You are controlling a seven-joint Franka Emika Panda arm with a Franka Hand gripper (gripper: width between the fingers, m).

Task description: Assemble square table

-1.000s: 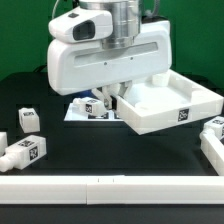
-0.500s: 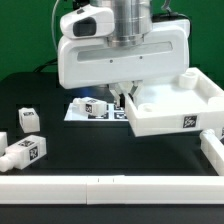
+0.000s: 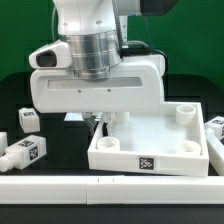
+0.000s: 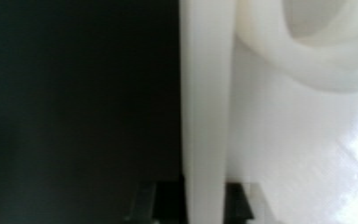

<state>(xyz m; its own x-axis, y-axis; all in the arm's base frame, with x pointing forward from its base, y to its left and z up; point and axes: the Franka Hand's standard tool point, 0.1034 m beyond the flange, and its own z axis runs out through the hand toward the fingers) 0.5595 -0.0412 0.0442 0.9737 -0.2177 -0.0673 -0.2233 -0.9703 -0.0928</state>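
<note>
The square panel (image 3: 160, 135) sat level in the lower right of the exterior view, rim up and corner sockets (image 3: 185, 112) showing, just behind the long rail (image 3: 100, 187). Whether it rested on the table could not be told. The gripper (image 3: 105, 126) was clenched on its rim near the left corner. The wrist view confirmed the rim wall (image 4: 211, 100) pinched between the fingers (image 4: 158, 200).

Half a second earlier the panel hung skewed, higher and further right. It had since been turned square and brought forward and down. In my judgement this readies it for the legs. Two loose legs (image 3: 28, 120) (image 3: 27, 151) lay at centre left, unchanged, with another (image 3: 215, 127) at the right edge.
</note>
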